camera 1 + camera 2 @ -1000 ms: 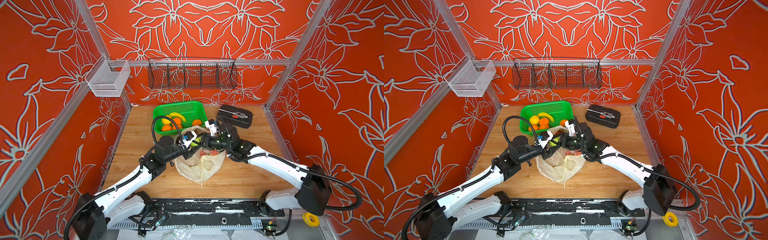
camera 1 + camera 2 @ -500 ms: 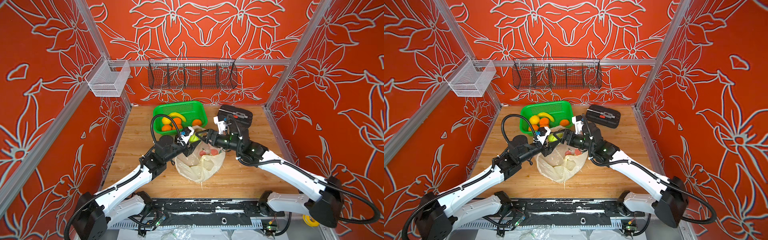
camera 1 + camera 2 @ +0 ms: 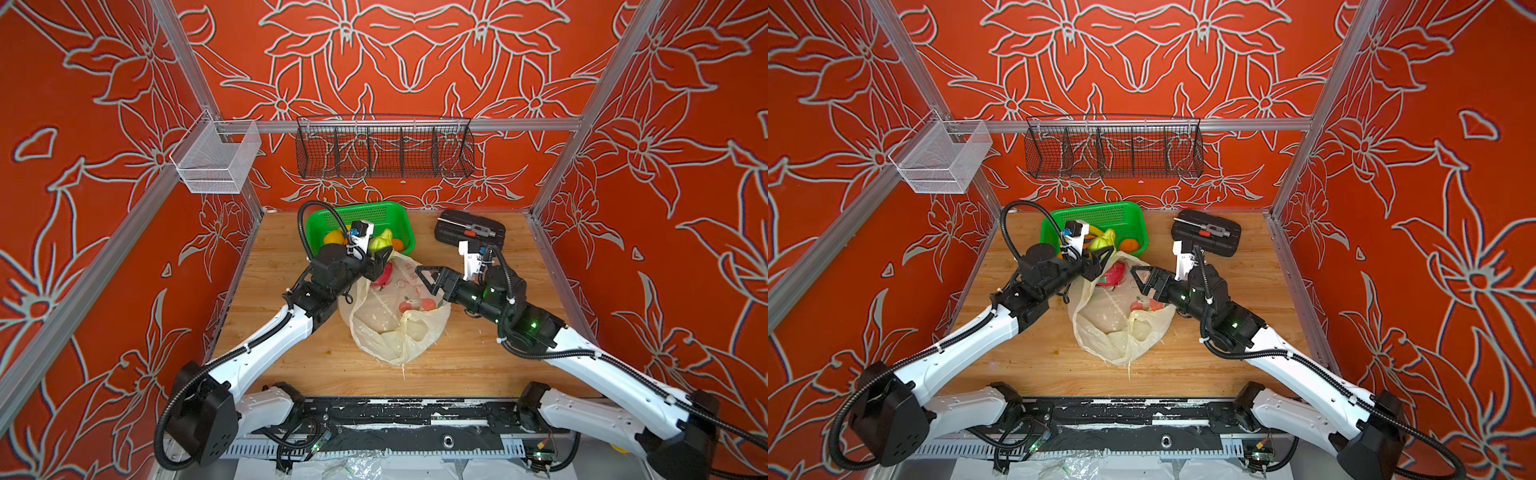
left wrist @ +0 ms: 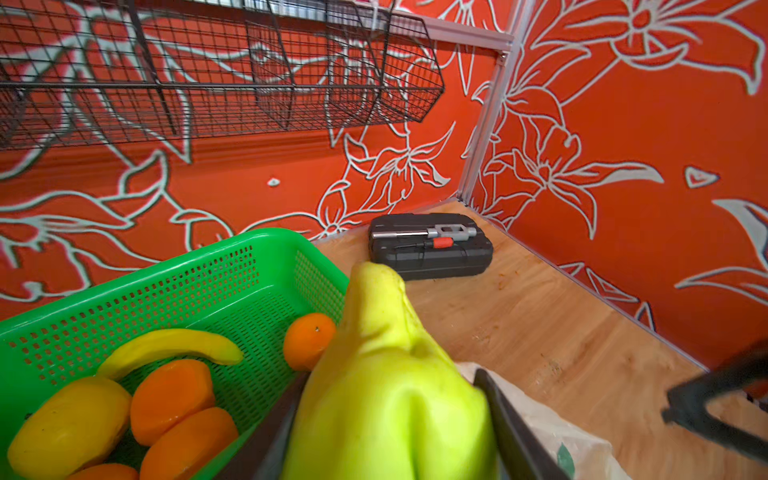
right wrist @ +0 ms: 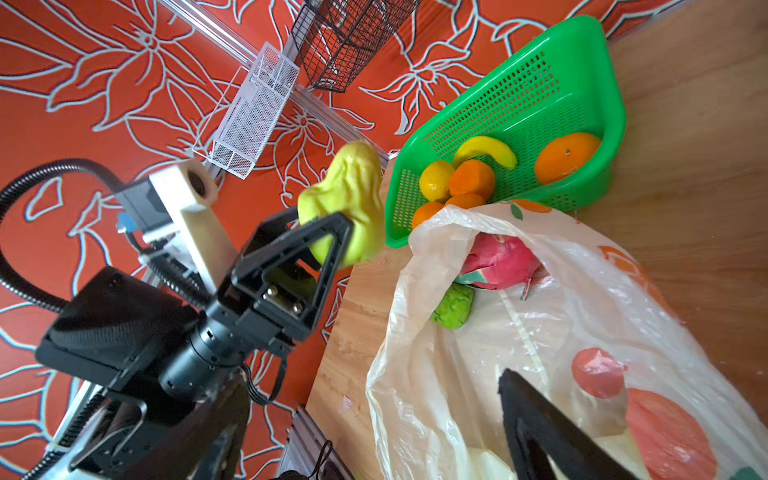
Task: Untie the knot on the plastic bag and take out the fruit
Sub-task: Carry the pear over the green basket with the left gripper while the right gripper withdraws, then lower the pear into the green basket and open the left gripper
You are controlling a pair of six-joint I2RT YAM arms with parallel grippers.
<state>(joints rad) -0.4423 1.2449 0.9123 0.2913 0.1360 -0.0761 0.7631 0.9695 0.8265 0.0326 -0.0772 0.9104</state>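
Left end effector [image 3: 380, 254] grips yellow-green pear-shaped fruit [image 3: 379, 243]; right end effector [image 3: 424, 282] wide open, empty, over translucent cream plastic bag [image 3: 399, 332].

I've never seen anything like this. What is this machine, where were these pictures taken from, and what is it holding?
These are two robot arms mounted at the front of a wooden table. Two pictures look down from overhead; the other two come from a small camera on each arm's wrist. On the table lie an opened plastic bag, a green basket holding oranges, a lemon and a banana, and a black tool case. Each arm ends in a two-fingered end effector. The left end effector grips a yellow-green fruit, lifted near the basket. The right end effector is open and empty above the bag, where a dragon fruit and a bumpy green fruit lie inside.
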